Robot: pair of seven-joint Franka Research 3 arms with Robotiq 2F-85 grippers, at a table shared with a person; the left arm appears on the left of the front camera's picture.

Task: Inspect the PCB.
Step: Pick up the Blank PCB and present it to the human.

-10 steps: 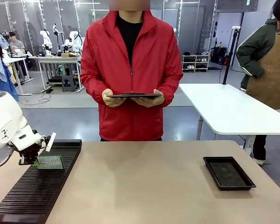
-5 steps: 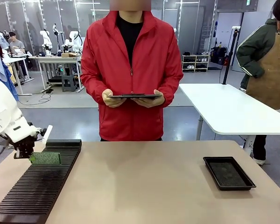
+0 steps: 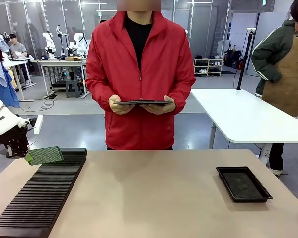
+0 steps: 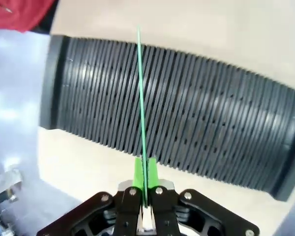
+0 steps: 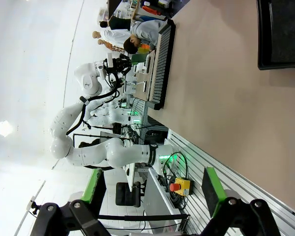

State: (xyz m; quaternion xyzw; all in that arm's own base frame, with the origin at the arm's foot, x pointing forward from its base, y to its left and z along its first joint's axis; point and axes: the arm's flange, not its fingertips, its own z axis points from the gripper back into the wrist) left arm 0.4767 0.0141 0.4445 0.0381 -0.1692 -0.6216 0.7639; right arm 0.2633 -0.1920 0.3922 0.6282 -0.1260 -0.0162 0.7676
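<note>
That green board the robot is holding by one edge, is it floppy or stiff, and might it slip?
Probably stiff: held by one edge in the left gripper, the PCB juts out without sagging and looks straight edge-on. Likely light, being so thin. It might pivot if bumped, since the pads pinch only a small part of it.

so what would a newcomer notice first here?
The left gripper is shut on the PCB, holding it over the far end of the black slotted rack on the robot's left side. Facing the robot, a person in a red jacket holds a dark tablet in both hands. A black tray sits to the right.
</note>
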